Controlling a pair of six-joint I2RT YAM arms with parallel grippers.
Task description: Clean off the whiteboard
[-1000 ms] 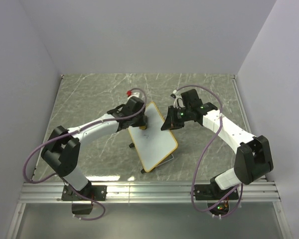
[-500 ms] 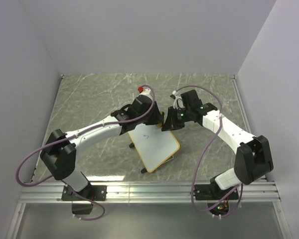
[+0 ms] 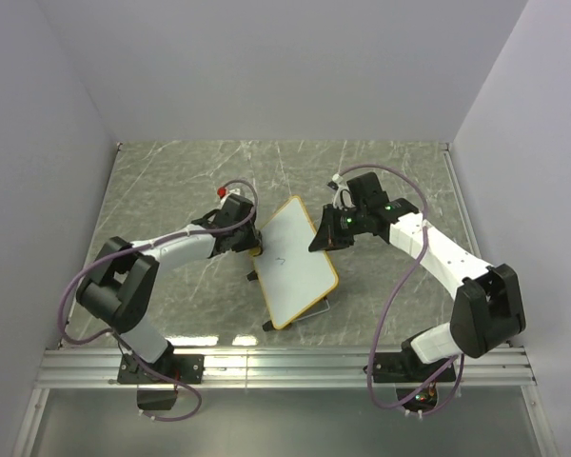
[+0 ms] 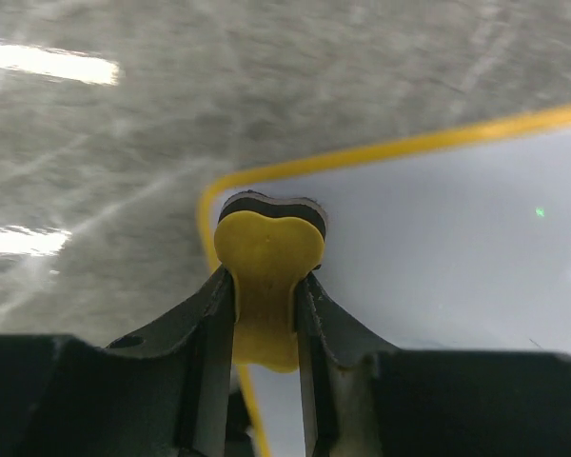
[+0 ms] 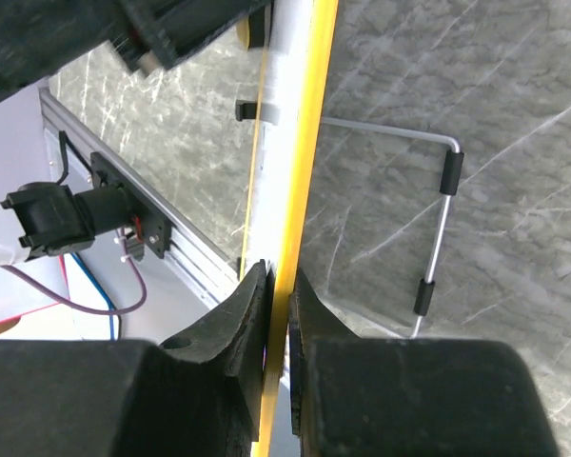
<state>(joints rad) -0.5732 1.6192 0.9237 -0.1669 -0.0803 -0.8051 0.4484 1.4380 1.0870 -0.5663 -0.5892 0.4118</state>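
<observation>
White whiteboard (image 3: 293, 262) with yellow rim, yellow eraser (image 4: 266, 276), grey veined table (image 3: 171, 181), white-and-black left arm (image 3: 171, 249)

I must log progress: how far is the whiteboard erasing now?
Done: the whiteboard looks mostly clean. In hand: right jaws clamp its yellow rim; left jaws hold the yellow eraser at its corner. Left: a faint mark near the middle.

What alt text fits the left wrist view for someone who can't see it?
The left gripper clamps a yellow bone-shaped eraser, its head over the rounded, yellow-rimmed corner of the whiteboard. The board surface in view looks nearly blank, and the grey marbled table lies beyond.
</observation>
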